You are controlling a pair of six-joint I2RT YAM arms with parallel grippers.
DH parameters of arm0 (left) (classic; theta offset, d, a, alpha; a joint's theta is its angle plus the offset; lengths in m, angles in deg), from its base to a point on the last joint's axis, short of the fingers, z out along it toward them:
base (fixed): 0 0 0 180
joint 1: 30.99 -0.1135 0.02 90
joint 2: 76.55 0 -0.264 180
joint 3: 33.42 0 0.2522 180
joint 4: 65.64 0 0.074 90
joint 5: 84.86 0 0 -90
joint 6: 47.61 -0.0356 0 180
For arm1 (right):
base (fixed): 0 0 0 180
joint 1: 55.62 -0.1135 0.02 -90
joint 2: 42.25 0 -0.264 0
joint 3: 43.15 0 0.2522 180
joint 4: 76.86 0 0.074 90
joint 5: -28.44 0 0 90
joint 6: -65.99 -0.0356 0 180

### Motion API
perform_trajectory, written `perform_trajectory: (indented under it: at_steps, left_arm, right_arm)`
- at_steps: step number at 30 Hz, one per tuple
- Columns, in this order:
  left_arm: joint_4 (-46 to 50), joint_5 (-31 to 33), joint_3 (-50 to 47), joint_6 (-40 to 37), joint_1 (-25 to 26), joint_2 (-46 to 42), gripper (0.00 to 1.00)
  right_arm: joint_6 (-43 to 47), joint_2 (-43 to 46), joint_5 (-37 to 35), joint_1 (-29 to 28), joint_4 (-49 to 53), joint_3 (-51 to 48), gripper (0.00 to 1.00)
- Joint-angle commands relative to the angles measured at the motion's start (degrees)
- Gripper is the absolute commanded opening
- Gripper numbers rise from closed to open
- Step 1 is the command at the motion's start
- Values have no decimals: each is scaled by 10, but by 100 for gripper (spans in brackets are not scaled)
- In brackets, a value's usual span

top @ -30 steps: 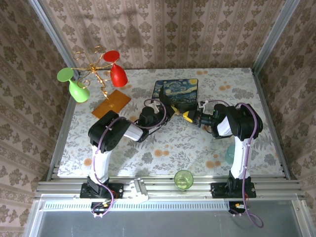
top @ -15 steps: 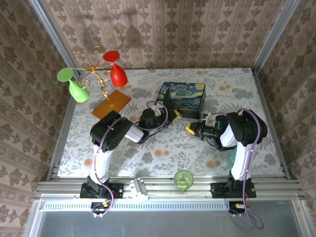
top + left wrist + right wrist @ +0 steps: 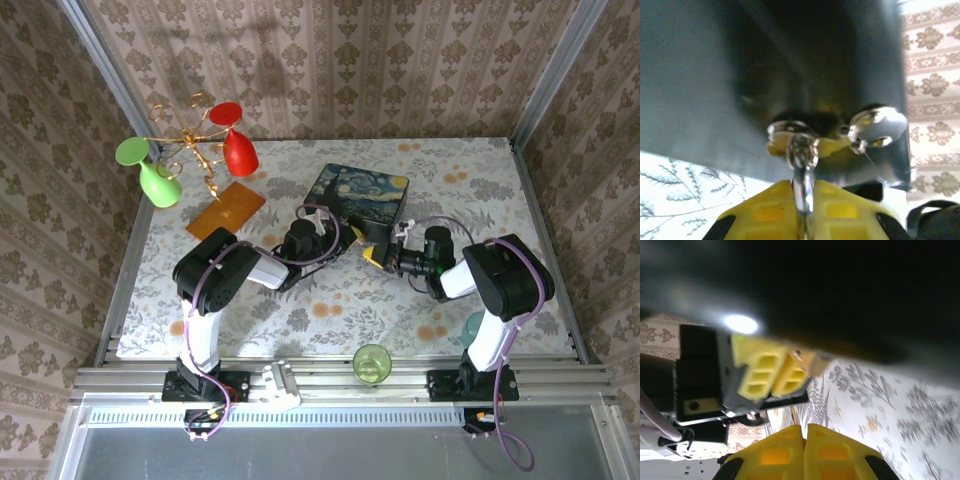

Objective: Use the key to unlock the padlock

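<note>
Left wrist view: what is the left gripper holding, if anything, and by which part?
The left gripper pinches a thin silvery metal piece by its lower end; its top meets the small padlock. Key or shackle: cannot tell.

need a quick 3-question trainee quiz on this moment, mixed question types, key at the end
1. True or false: the left gripper stands open and holds nothing.
2. Short answer: is the right gripper open or shut?
3. The green cup stands: A in the left gripper; B at the near edge of the table; C in the right gripper.

Key
1. False: it is pinched on a thin silvery metal piece.
2. Shut, fingers pressed together.
3. B.
</note>
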Motion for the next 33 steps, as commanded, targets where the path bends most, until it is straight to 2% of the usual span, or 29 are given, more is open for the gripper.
perform_trajectory:
  at_steps: [1,5,7,11,15,22,33]
  left_arm:
    - [-5,7,4,-23,9,-16,0]
    - [-29,9,9,-17,17,-6,0]
    - [-52,-2,9,-4,19,5,0]
    - [-113,-19,-3,25,16,34,0]
    - [-122,-14,-27,23,14,37,0]
    - [-150,-29,-34,32,6,44,2]
    - [-155,-38,-28,53,2,28,1]
  right_arm:
    - [51,11,4,-5,41,30,0]
    - [51,-6,-2,-9,55,48,0]
    - [46,-16,-15,3,52,45,0]
    - [13,-63,9,40,-8,53,0]
    - [22,-80,13,54,10,63,0]
    - [48,-26,1,61,37,27,0]
    - [13,-21,16,51,-34,-34,0]
